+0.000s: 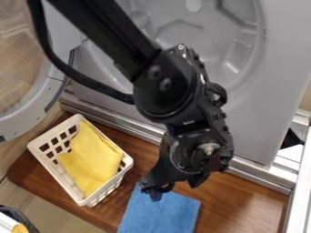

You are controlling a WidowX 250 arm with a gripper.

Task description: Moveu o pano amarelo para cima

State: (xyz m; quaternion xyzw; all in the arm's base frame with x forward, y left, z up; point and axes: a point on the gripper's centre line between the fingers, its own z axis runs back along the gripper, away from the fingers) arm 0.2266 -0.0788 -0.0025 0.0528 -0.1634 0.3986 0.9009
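Reddish-brown wood with a visible grain makes up the counter [243, 189], set at a slant below a smooth grey appliance [276, 54] with a broad, rounded, moulded recess. A ridged metallic sill [130, 125] runs along the back of the wood. At the left a round door [18, 116] with a pale rim and see-through middle stands open, near the basket's upper end.

The yellow cloth [91, 159] lies inside the white plastic basket [37, 144], soft and folded over itself, with a rounded crease along its right side. It covers most of the basket's floor; toward the upper left corner the square-holed lattice shows bare. The basket is an oblong with rounded corners and a thick, smooth rim, set diagonally near the counter's left end.

To the right of the basket, with a strip of wood between them, a blue cloth [161, 214] lies flat, its weave finely napped and its edges straight.

The black claw [159, 187] hangs over the upper edge of the blue cloth, to the right of the basket and apart from the yellow cloth. It is spread wide.
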